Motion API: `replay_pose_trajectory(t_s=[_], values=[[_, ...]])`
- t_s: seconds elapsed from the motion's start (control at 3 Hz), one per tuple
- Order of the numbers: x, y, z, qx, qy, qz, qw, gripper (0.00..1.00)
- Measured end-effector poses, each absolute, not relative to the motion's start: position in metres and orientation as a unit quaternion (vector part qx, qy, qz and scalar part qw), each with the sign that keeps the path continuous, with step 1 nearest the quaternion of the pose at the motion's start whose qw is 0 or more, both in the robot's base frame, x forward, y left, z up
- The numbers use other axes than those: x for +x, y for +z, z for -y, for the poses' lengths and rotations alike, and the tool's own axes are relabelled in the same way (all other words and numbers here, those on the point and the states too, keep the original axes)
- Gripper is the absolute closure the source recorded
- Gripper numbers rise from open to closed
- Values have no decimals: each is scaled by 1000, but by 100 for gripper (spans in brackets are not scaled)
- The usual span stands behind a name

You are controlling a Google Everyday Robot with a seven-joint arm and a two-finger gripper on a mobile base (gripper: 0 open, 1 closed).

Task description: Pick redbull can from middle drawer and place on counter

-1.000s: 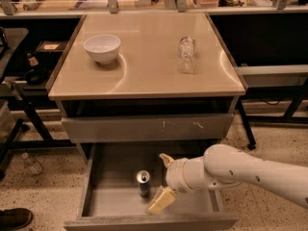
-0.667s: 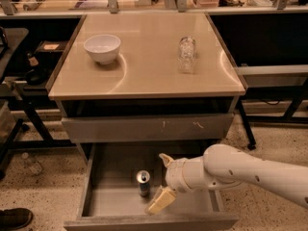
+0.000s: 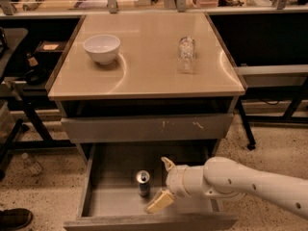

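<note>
We see the redbull can (image 3: 143, 183) upright in the middle drawer (image 3: 111, 198), lower centre; our gripper (image 3: 162, 183) sits just right of it, fingers (image 3: 160, 201) spread and empty; a skewed approach could topple it.

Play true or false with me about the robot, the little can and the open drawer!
1. The small blue-and-silver redbull can stands upright in the open grey middle drawer. True.
2. The round white bowl sits in the drawer. False: the bowl is on the glossy beige counter.
3. The robot's cream gripper is inside the drawer beside the can, fingers open. True.
4. The gripper is squeezing the can. False: the can stands free, not clamped.
5. The clear crinkled bottle lies on the floor. False: the bottle is on the counter.
</note>
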State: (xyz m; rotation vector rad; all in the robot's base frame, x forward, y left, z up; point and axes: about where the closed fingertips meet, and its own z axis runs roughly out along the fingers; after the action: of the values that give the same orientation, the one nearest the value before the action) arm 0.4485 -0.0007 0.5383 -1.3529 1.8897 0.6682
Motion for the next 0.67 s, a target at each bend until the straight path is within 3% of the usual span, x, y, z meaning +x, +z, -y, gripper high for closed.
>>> replay_pose_trajectory(t_s=[0.67], values=[[475, 494, 0, -504, 258, -730, 383, 0]])
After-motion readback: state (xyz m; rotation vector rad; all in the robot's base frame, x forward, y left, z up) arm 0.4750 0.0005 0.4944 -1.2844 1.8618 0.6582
